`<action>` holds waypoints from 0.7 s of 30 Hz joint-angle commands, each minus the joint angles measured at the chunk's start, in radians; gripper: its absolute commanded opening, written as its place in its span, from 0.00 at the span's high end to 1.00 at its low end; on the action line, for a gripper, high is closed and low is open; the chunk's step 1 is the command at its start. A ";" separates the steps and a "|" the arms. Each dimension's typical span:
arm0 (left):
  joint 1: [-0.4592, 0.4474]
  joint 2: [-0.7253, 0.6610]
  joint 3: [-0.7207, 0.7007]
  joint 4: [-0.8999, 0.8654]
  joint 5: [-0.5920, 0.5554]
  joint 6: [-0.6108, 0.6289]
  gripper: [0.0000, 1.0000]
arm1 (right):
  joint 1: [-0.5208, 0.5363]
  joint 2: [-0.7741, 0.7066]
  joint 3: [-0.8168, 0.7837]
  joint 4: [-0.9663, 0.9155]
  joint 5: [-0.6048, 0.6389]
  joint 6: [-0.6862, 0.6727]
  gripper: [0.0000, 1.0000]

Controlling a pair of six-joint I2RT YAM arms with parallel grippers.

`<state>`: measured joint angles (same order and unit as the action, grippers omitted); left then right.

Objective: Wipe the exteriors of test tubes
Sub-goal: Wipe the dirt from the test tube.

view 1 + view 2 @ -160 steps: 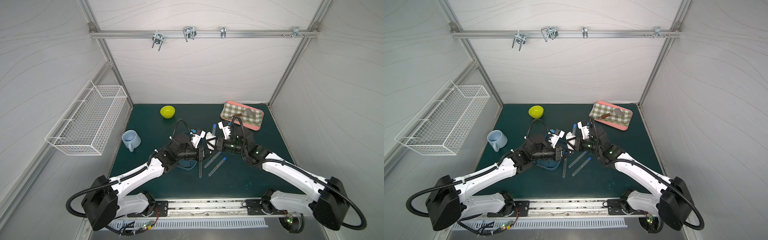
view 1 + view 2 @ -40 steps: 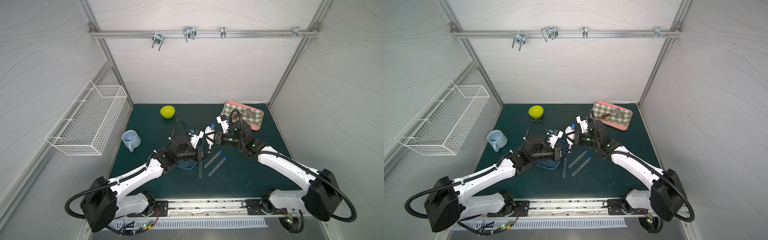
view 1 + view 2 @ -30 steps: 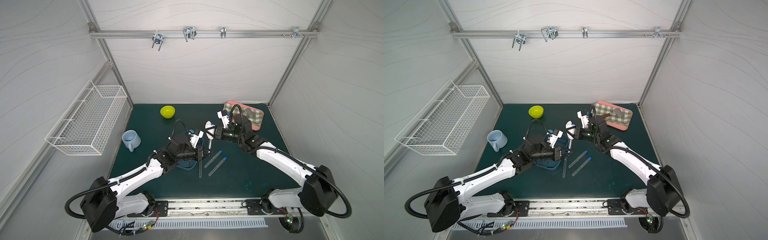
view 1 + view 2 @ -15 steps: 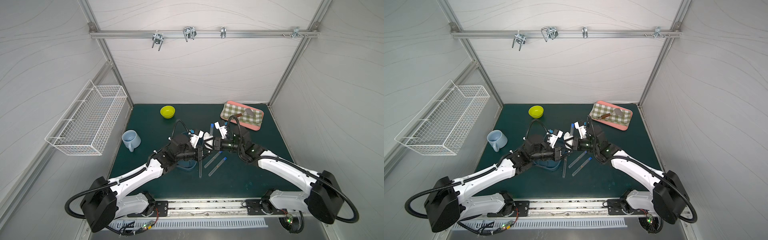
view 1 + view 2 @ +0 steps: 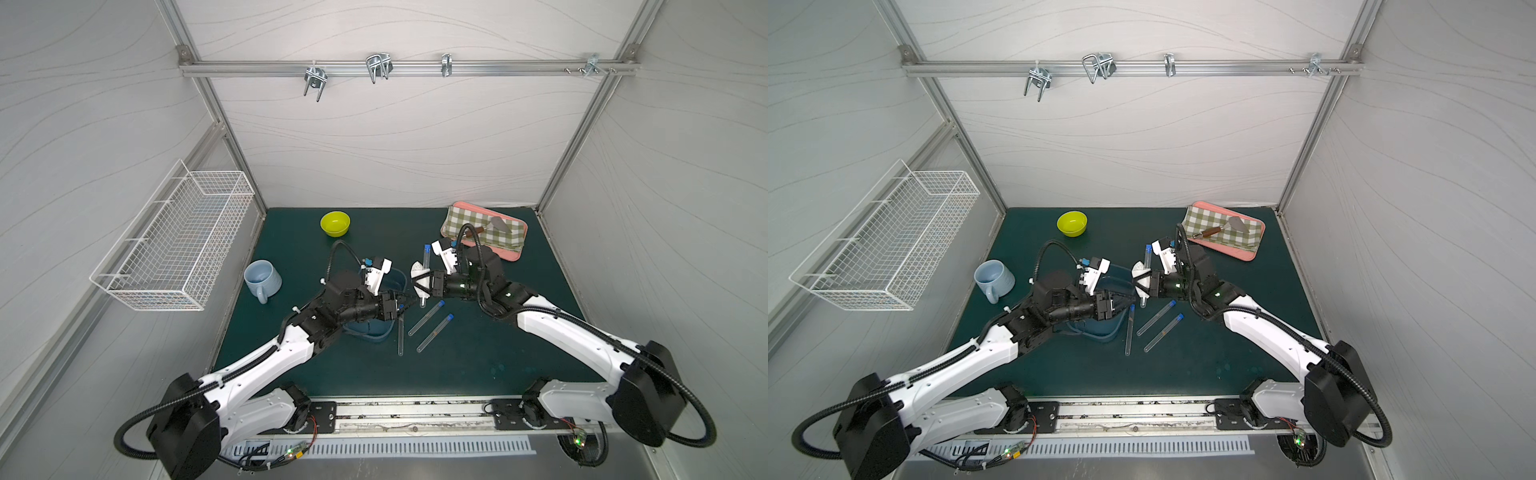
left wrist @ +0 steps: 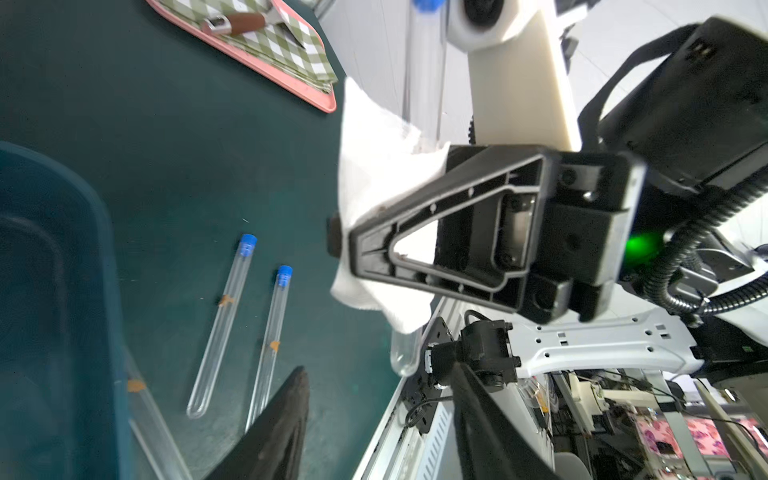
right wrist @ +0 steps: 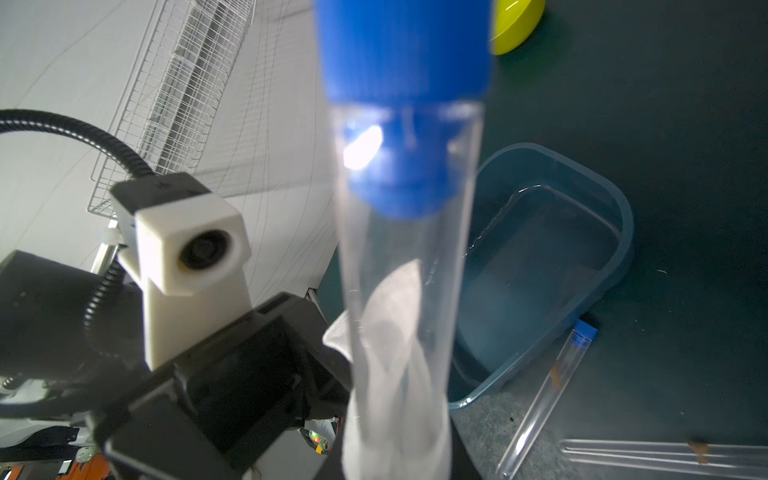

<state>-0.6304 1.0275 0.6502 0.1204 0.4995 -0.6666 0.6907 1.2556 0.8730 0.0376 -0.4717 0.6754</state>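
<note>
Orange marks on blue-capped test tubes

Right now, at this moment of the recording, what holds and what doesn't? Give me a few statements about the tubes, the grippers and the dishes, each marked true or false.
1. Three test tubes lie on the green mat. True.
2. The right gripper clamps a white cloth around the fourth tube. True.
3. The left gripper is shut on that tube's rounded end. False: its jaws stand apart and the end hangs free.
4. The yellow bowl sits on the pink tray. False: it stands on the mat; the tray holds a checked cloth and a spatula.
</note>
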 commanded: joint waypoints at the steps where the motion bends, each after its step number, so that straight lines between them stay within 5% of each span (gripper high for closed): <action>1: 0.093 -0.079 0.026 -0.066 0.037 0.026 0.37 | -0.013 -0.016 0.021 -0.075 -0.064 -0.057 0.84; 4: 0.163 -0.066 0.093 -0.116 0.116 0.068 0.36 | -0.009 -0.010 0.002 -0.061 -0.115 -0.052 0.84; 12: 0.158 0.123 0.224 -0.022 0.292 0.082 0.36 | 0.081 0.003 -0.011 -0.047 -0.125 -0.047 0.84; 21: 0.094 0.223 0.268 0.024 0.314 0.106 0.44 | 0.147 0.007 -0.024 -0.004 -0.111 -0.012 0.84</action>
<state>-0.5293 1.2461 0.8829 0.0643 0.7753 -0.5678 0.8207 1.2579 0.8555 0.0071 -0.5804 0.6529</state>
